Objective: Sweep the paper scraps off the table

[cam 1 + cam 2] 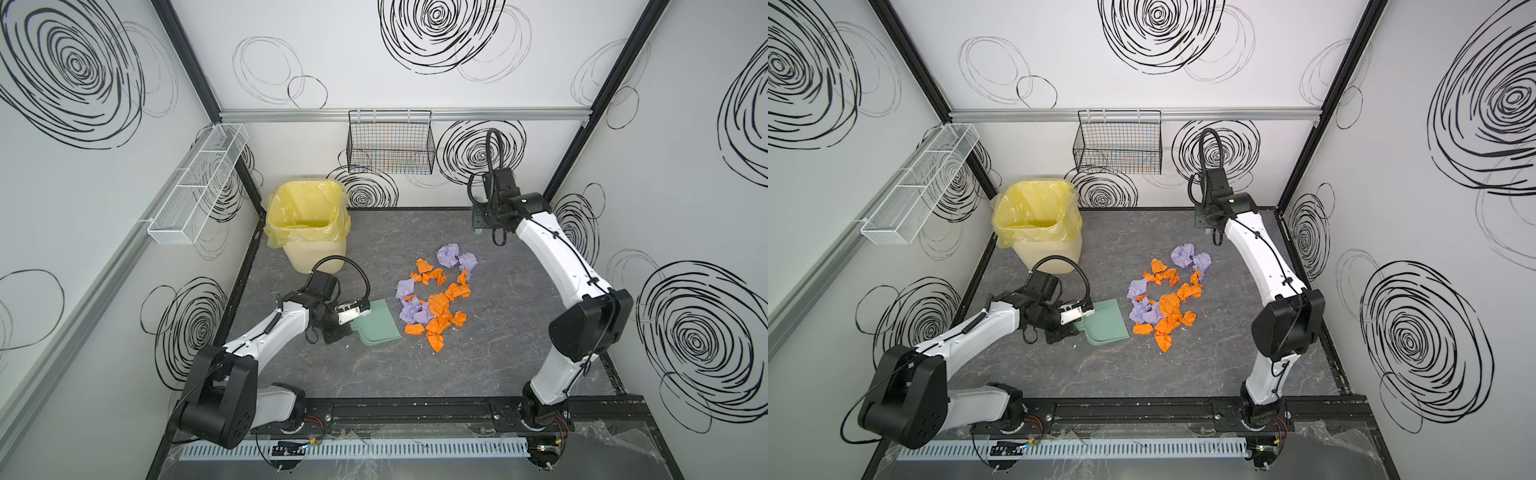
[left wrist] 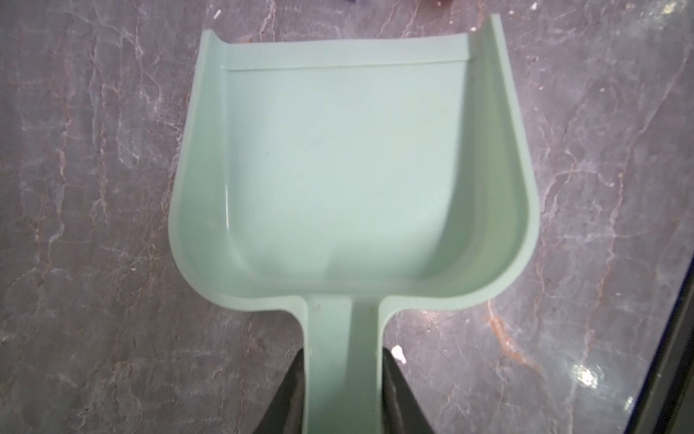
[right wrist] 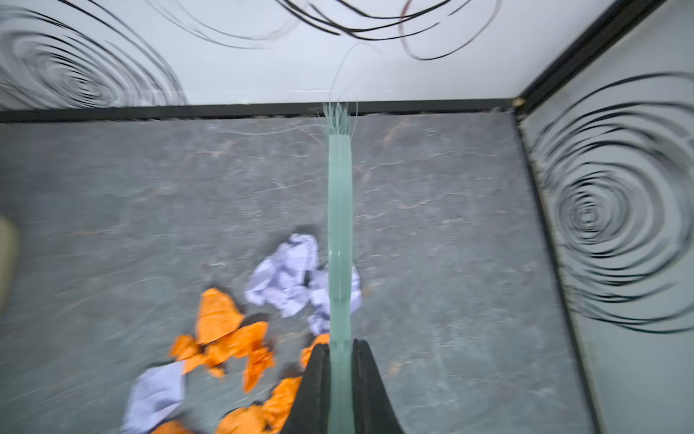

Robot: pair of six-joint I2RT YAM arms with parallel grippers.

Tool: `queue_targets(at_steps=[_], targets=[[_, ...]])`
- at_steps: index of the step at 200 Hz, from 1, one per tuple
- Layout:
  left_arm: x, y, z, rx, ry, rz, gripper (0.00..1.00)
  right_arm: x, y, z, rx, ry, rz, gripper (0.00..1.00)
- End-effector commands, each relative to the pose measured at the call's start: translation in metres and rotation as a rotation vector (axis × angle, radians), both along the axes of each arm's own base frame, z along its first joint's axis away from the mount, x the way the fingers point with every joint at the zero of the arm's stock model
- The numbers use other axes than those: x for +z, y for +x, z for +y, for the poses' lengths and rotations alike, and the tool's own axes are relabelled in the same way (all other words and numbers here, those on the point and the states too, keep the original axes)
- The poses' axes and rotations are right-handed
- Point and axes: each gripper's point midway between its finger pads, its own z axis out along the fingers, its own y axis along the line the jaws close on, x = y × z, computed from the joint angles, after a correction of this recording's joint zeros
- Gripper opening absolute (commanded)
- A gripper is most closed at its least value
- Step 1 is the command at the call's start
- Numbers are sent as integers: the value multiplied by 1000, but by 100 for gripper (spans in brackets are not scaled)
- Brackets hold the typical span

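Your dustpan (image 2: pixel 338 169): smooth mint-green plastic, soft sheen. Surface (image 1: pixel 374 374) under it: dark grey stone-look, pale veins, slightly glossy. Paper scraps (image 1: pixel 434 303): crumpled matt paper, orange and lilac. Your brush (image 3: pixel 340 225): translucent green plastic, fine bristles. Bin (image 1: pixel 307 249): cream plastic; liner (image 1: pixel 291 208): thin shiny yellow film. White basket (image 1: pixel 199 183), black basket (image 1: pixel 390 145): wire mesh.

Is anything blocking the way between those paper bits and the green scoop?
Nothing visible. The open edge of the dustpan faces the scraps, with only a narrow strip of bare table between them.
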Motion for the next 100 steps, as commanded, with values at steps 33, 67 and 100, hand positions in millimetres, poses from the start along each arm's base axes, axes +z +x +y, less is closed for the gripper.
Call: queue_targets(at_steps=[33, 67, 100], targets=[[-10, 7, 0, 29, 42, -15, 0, -40, 14, -37, -53, -531, 164, 0], [-13, 6, -3, 26, 44, -13, 0, -72, 22, -22, -3, -575, 231, 0], [-16, 6, -7, 15, 52, -12, 0, -95, 9, 3, 68, -599, 287, 0]])
